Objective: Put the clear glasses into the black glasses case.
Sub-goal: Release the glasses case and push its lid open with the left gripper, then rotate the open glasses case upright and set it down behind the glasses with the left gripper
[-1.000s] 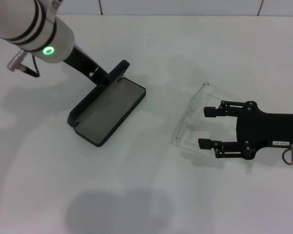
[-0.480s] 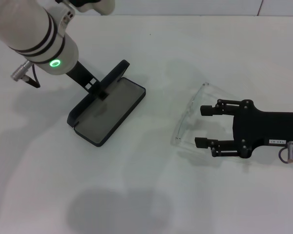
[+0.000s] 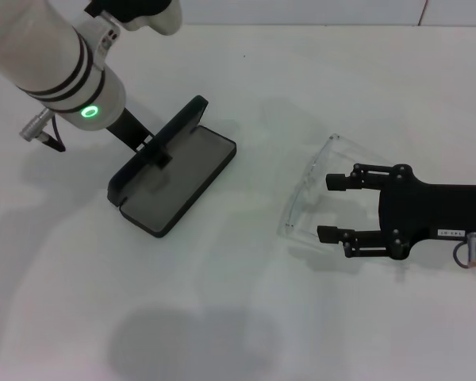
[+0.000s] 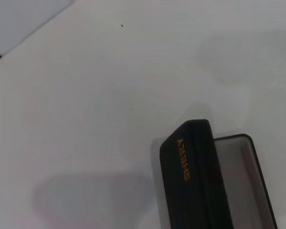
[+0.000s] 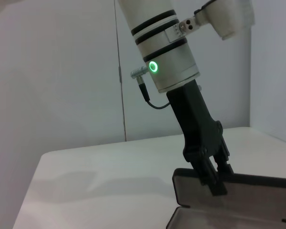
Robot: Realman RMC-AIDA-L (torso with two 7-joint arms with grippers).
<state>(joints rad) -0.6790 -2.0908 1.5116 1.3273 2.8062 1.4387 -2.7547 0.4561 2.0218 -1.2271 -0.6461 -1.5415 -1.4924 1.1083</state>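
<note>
Step in hand looks like opening out the case with the left gripper; right gripper (image 3: 333,207) hovers over the table (image 3: 238,333), fingers spread wide, holding nothing. The clear glasses (image 3: 309,190) lie on the table at the fingertips, one tip touching the frame edge or clear of it (can't tell which), well apart from the case.

Black glasses case (image 3: 173,176) sits open on the table, grey lining up, nothing in it. Left gripper (image 3: 157,143) is down at the raised lid, apparently opening it out; in the right wrist view its fingers (image 5: 214,179) are part open at the lid's edge (image 5: 238,180).

Next move, as I judge it: left gripper closes on the lid and shifts the case while the right waits; then right gripper advances so the fingers straddle the frame, closes gently (thin clear plastic, likely slippery), then lifts and carries across to the case.

Readable text: orange "SHERY" (image 4: 183,160) on the lid. A small label on the right gripper body is too small to read
</note>
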